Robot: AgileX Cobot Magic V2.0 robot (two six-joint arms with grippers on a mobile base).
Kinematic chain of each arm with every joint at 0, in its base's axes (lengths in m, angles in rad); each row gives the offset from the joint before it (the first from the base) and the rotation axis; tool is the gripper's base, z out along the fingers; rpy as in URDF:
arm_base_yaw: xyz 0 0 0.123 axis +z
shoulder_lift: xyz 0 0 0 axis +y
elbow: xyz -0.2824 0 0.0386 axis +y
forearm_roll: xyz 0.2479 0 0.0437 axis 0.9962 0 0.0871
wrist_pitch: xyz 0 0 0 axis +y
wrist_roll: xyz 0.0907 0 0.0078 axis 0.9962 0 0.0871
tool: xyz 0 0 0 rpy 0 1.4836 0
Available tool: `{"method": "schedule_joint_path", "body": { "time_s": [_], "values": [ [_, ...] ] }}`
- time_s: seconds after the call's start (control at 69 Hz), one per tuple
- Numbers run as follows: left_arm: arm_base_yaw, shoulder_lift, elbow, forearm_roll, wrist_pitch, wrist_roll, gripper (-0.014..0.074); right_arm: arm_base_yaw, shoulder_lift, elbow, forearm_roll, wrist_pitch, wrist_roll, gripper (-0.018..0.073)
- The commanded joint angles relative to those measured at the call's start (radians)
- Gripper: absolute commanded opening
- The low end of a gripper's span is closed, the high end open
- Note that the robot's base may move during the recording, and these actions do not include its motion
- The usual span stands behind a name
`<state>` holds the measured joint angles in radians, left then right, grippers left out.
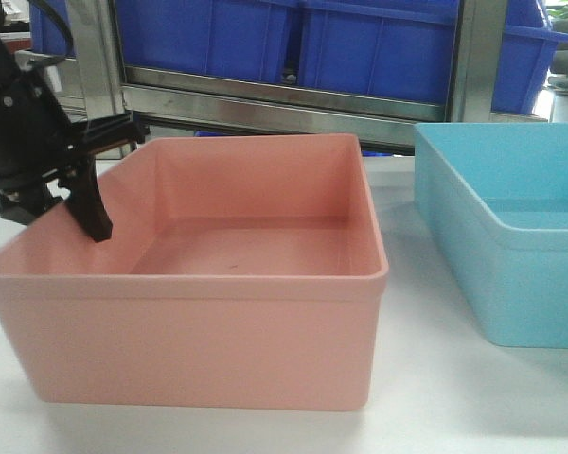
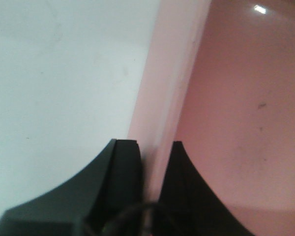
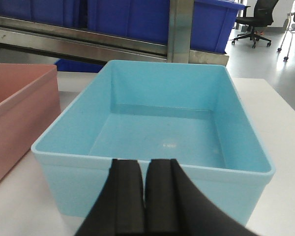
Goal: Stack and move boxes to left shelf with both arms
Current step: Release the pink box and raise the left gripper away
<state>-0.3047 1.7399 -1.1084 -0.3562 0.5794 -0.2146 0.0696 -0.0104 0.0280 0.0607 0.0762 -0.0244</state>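
Note:
The salmon pink box (image 1: 218, 331) stands open-topped on the white table, left of the light blue box (image 1: 511, 274). My left gripper (image 1: 76, 213) straddles the pink box's left wall, one finger inside and one outside. In the left wrist view the left gripper (image 2: 151, 145) is shut on that wall of the pink box (image 2: 236, 123). My right gripper (image 3: 145, 162) is shut with nothing in it, just in front of the near wall of the blue box (image 3: 157, 128). The right gripper is out of the front view.
Dark blue crates (image 1: 360, 47) sit on a metal shelf (image 1: 265, 99) right behind both boxes. The white table (image 1: 435, 397) extends in front. The pink box (image 3: 19, 108) lies close to the blue one's left side. An office chair (image 3: 255, 19) stands far right.

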Motion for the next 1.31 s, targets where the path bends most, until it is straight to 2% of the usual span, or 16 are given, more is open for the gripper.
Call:
{"method": "schedule_joint_path", "body": {
  "time_s": [0.0,0.189,0.276,0.377,0.435,0.537,0.595,0.798,1.015,1.175,1.291],
  "values": [
    [-0.009,-0.028,-0.03,-0.072,-0.039,-0.031,-0.0006,-0.006,-0.02,-0.017,0.0,-0.09,-0.005,0.005],
    [-0.009,-0.025,-0.029,-0.074,-0.04,-0.031,0.0002,-0.006,-0.02,-0.017,0.0,-0.09,-0.005,0.005],
    [-0.009,-0.025,-0.029,-0.074,-0.032,-0.031,0.0041,-0.006,-0.02,-0.017,0.0,-0.09,-0.005,0.005],
    [-0.009,-0.027,-0.031,-0.074,-0.022,-0.003,0.0171,-0.006,-0.02,-0.017,0.0,-0.09,-0.005,0.005],
    [-0.009,-0.034,-0.037,-0.074,-0.006,-0.002,0.0292,-0.006,-0.02,-0.017,0.0,-0.09,-0.005,0.005],
    [-0.009,-0.063,-0.055,-0.072,0.008,0.026,0.0445,-0.006,-0.02,-0.017,0.0,-0.09,-0.005,0.005],
    [-0.009,-0.085,-0.071,-0.072,0.018,0.048,0.0477,-0.006,-0.02,-0.017,0.0,-0.09,-0.005,0.005],
    [-0.009,-0.228,-0.098,-0.04,0.075,0.156,0.0479,-0.006,-0.02,-0.017,0.0,-0.09,-0.005,0.005],
    [-0.009,-0.49,-0.045,0.131,0.094,0.156,0.0468,-0.006,-0.02,-0.017,0.0,-0.09,-0.005,0.005],
    [-0.007,-0.68,0.067,0.212,0.068,0.156,0.0335,-0.006,-0.02,-0.017,0.0,-0.097,-0.005,0.005],
    [-0.007,-0.806,0.166,0.221,0.026,0.156,0.0204,-0.006,-0.02,-0.017,0.0,-0.102,-0.005,0.005]
  ]
}}
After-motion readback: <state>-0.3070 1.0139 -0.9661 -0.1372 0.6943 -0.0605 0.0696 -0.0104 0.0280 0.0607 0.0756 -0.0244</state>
